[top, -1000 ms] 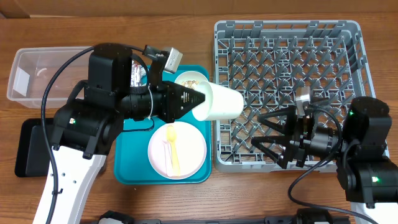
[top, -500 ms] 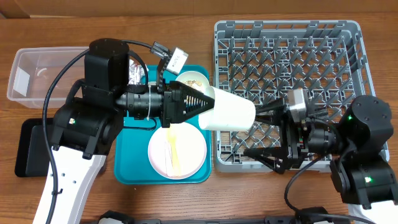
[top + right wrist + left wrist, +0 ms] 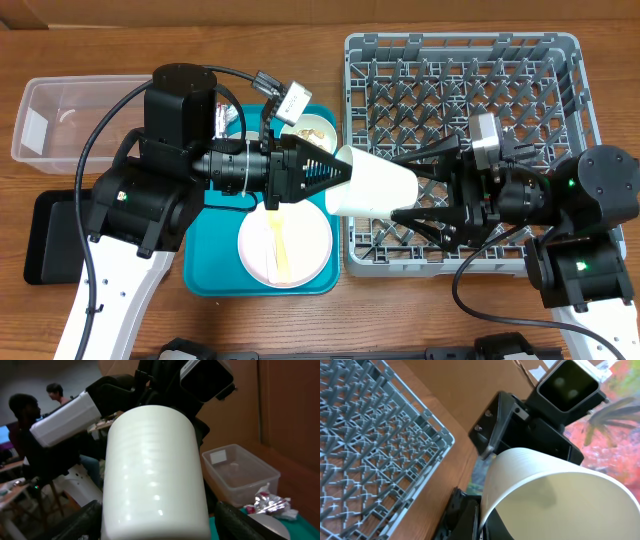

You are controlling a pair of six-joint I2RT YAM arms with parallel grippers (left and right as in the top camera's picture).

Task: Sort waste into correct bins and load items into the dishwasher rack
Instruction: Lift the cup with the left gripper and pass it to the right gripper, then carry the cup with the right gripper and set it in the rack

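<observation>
dishwasher rack [image 3: 460, 60]: big grey peg grid, everything else happens at its left edge. left gripper [image 3: 338, 172] comes in from rack's left side, pinched tight on cup [image 3: 375, 188] rim. cup lies sideways over rack's left edge, base poking toward other arm, so looks like handoff. right gripper [image 3: 393, 188] sits above rack, fingers spread either side of cup base, not squeezing yet afaict.

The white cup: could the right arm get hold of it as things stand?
Probably yes. The left arm's fingers hold the white cup out sideways by its rim over the rack edge. The right arm's fingers stand open and straddle its far end, with nothing between.
</observation>
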